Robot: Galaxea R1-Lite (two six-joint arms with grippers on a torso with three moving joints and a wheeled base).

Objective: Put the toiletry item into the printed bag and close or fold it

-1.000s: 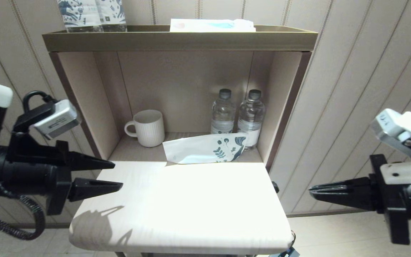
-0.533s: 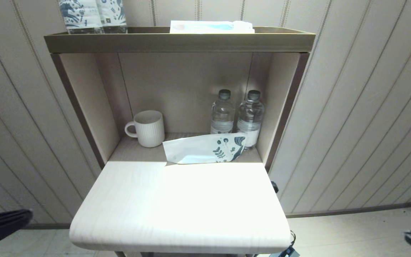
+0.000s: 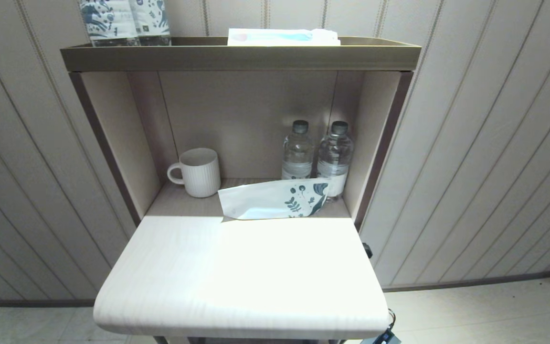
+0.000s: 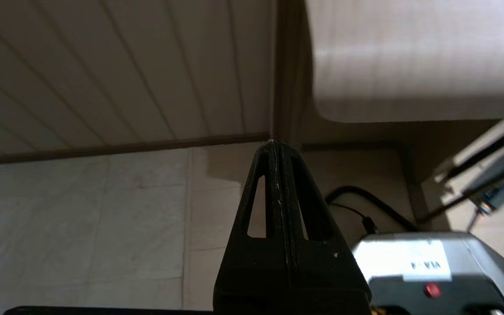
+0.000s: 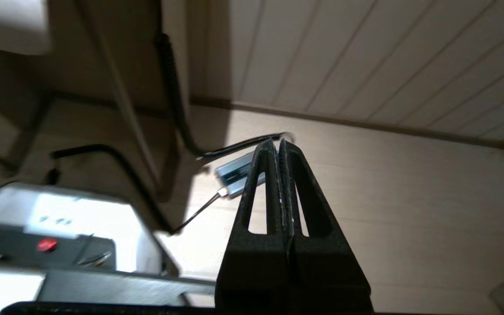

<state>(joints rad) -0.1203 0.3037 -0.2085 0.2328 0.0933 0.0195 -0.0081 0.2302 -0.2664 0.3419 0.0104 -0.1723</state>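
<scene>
Change: both arms have dropped out of the head view.
Left gripper (image 4: pixel 280 146): clenched, empty, off to the table's side.
Right gripper (image 5: pixel 278 144): clenched, empty, low.
Printed bag (image 3: pixel 272 199): long axis crosswise, up and forward, neither arm clearly nearer.

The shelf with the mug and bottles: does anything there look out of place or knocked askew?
Only the printed bag looks odd: it lies slanted at the front of the lower shelf, leaning against the two water bottles. The mug and bottles stand upright, nothing spilled. Both end effectors hang out to the table's sides, shut.
</scene>
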